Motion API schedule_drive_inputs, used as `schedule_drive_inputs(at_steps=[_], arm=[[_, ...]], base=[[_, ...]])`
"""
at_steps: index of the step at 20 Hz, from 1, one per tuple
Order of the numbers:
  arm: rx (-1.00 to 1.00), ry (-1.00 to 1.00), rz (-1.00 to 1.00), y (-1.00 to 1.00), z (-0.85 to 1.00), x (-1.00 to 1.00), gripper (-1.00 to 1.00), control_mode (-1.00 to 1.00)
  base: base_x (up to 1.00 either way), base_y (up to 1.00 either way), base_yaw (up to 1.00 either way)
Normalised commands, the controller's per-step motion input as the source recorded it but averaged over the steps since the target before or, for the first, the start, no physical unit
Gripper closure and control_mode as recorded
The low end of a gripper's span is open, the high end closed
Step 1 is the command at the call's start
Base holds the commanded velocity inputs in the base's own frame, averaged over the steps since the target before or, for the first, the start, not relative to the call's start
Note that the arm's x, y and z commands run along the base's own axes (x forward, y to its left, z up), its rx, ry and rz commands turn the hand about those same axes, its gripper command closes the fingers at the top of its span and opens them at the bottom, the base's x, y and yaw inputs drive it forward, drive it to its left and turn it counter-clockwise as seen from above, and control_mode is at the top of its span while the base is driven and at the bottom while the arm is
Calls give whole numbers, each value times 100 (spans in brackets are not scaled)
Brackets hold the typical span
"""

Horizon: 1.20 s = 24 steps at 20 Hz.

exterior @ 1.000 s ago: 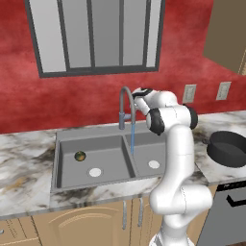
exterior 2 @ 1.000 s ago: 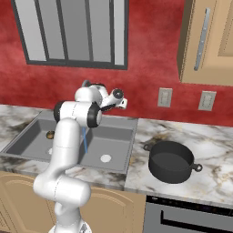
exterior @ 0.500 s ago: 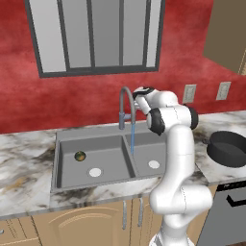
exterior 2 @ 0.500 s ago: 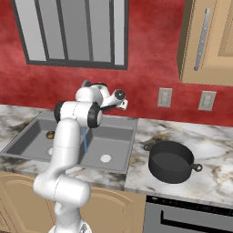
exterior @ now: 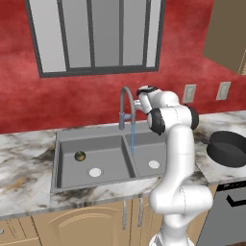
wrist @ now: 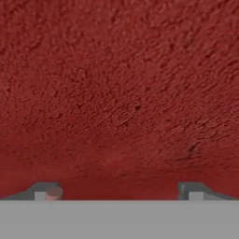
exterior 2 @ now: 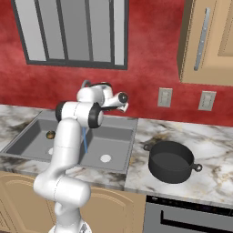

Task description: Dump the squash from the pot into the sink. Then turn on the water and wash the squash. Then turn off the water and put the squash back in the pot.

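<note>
While the hand [wrist: 119, 191] gapes at rough red wall [wrist: 121, 93], the round squash [exterior: 79, 155] sits in the grey sink [exterior: 65, 158].

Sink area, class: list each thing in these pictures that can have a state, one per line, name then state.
faucet: running, a blue stream falls into the right basin.
squash: lying in the left basin, away from the stream.
pot: upright on the counter, empty.
sink: holds the squash.
gripper: open, holding nothing, facing the red wall.

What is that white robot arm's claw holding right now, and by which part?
Nothing. The claw is open, facing the red wall with only bare wall between its tips.
</note>
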Motion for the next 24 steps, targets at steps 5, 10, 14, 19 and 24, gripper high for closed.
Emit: schedule_drive_inputs(at_steps=[5,10,14,19,24], arm=[[13,0,3,0,0,0,-100,-100],[10,0,4,0,0,0,-100,-100],[8,0,6,2,0,0,-100,-100],[6,0,6,9,0,0,-100,-100],[4,0,6,22,0,2,-100,-100]], base=[[0,0,0],[0,0,0],[0,0,0],[0,0,0],[0,0,0]])
